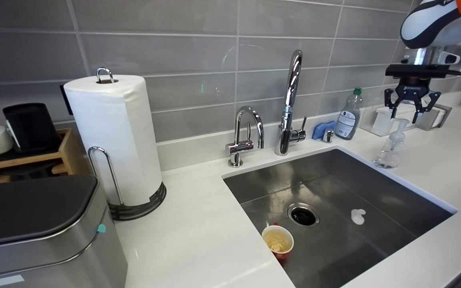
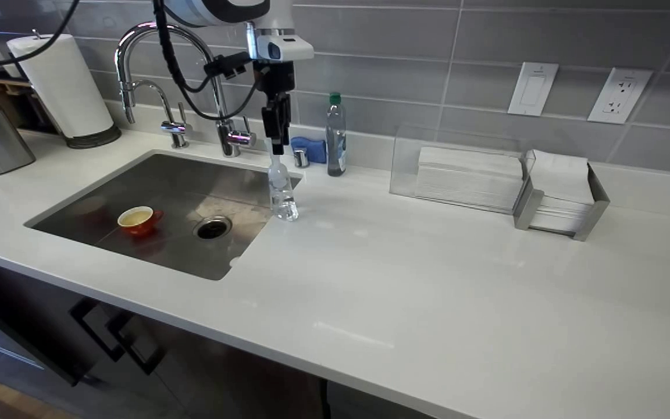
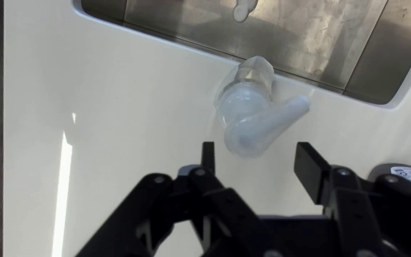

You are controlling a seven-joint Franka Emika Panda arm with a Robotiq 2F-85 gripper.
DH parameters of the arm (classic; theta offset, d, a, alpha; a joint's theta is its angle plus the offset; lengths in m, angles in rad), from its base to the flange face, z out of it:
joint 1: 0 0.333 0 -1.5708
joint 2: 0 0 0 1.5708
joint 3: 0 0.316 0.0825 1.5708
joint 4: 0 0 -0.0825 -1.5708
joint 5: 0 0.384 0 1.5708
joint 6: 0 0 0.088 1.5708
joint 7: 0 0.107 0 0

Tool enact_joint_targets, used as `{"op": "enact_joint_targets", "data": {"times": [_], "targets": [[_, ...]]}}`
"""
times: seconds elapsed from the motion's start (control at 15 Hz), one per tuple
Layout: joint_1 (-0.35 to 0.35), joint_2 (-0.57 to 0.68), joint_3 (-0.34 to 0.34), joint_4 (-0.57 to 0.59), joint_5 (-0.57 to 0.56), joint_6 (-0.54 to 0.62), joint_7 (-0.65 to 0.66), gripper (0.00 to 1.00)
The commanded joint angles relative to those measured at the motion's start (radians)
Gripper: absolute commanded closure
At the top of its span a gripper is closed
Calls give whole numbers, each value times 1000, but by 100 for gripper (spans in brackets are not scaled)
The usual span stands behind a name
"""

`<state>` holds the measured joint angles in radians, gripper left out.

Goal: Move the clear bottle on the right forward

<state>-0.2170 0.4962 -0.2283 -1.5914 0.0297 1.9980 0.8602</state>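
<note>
The clear bottle (image 1: pixel 390 151) has a whitish pump top and stands upright on the counter beside the sink's edge. It also shows in an exterior view (image 2: pixel 282 195) and, from above, in the wrist view (image 3: pixel 247 103). My gripper (image 1: pixel 404 117) is open and points down just above the bottle, with its fingertips near the height of the pump head. In the wrist view the pump head lies at the front of the gap between the open fingers (image 3: pixel 256 157), closer to the left finger. Nothing is held. The gripper also shows side-on in an exterior view (image 2: pixel 277 148).
The sink (image 2: pixel 154 256) holds a red cup (image 2: pixel 139 220). Behind the bottle stand a green-topped bottle (image 2: pixel 335 139), a blue sponge (image 2: pixel 310 149) and the tall tap (image 1: pixel 288 108). A clear tub (image 2: pixel 457 174) of paper towels and a napkin holder (image 2: pixel 562 195) stand along the wall.
</note>
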Motion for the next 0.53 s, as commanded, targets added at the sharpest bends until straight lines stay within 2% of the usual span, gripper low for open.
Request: {"op": "enact_joint_targets", "data": {"times": [0.0, 0.07, 0.2, 0.27, 0.33, 0.47], "targets": [[7, 10, -6, 25, 19, -47, -2, 14], [7, 11, -7, 26, 22, -49, 7, 10], [6, 11, -8, 27, 32, -54, 26, 8], [7, 10, -11, 22, 41, -42, 50, 10], [10, 7, -14, 15, 54, -29, 90, 7], [12, -5, -18, -16, 77, 47, 157, 0]]}}
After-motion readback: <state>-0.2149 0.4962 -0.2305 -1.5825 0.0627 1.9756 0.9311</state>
